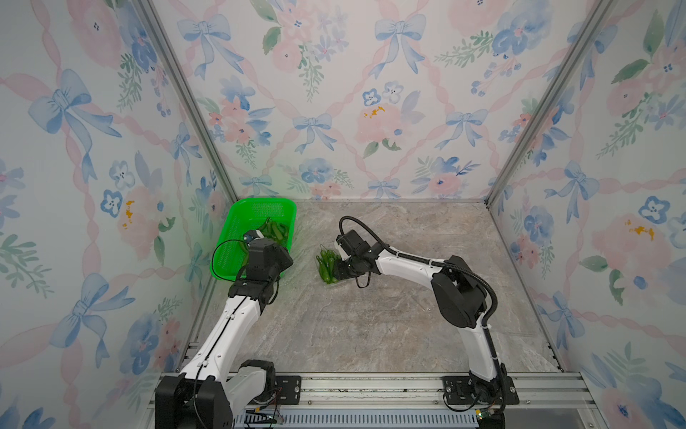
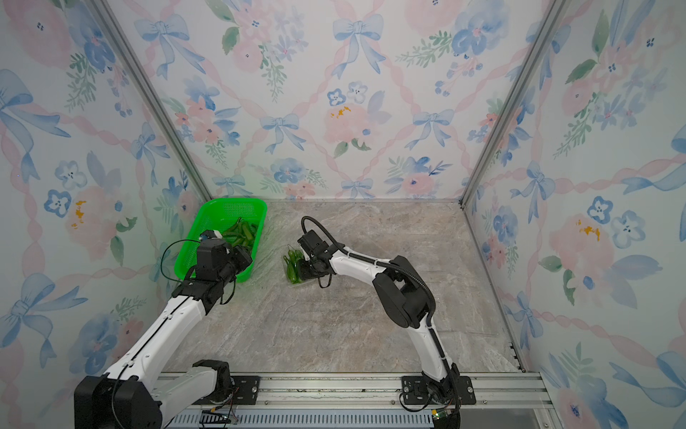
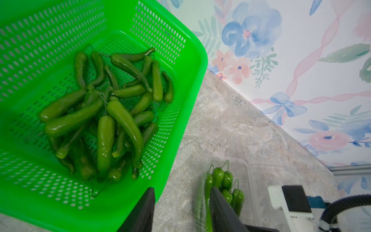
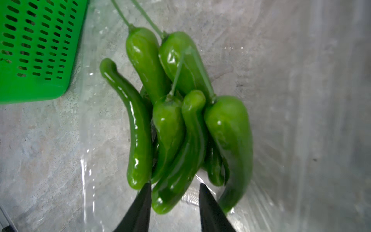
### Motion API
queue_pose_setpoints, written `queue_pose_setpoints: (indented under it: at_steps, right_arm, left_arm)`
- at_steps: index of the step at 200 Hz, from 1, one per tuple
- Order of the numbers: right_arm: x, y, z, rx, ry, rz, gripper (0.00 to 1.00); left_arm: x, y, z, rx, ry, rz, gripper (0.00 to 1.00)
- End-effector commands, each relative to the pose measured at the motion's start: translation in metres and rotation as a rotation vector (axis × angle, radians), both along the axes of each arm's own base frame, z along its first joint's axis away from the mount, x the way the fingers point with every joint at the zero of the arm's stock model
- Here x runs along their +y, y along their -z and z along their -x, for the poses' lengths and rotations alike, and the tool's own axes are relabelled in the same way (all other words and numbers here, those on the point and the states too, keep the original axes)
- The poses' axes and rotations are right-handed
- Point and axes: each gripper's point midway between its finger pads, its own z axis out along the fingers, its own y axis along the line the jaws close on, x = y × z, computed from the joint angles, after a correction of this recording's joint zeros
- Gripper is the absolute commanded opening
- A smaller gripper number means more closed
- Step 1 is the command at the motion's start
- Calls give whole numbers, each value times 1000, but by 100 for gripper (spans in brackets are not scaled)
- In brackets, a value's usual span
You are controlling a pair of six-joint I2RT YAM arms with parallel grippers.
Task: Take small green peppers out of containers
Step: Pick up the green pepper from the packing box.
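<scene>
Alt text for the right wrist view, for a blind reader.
The right hand, jaws apart, straddles the tip of one of several small green peppers lying in a clear container, beside a green basket.

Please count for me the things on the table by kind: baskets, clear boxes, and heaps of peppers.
Green basket: 1
Clear container: 1
Pepper heaps: 2 (basket heap, container heap)
Total: 4
</scene>
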Motion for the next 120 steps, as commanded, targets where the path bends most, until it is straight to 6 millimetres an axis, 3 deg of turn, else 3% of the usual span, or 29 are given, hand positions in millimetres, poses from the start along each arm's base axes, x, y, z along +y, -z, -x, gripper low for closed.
queue_pose_setpoints:
  at_steps: [1, 70, 120]
  right_arm:
    - [3, 9, 3, 27, 19, 35, 40]
    - [2, 12, 5, 29, 27, 47, 28]
    - [-4, -6, 3, -1, 38, 20, 14]
  left_arm:
    - [10, 12, 3, 41, 5, -14, 48]
    - [29, 45, -16, 155, -8, 1, 45]
    - [32, 61, -27, 206, -6, 5, 45]
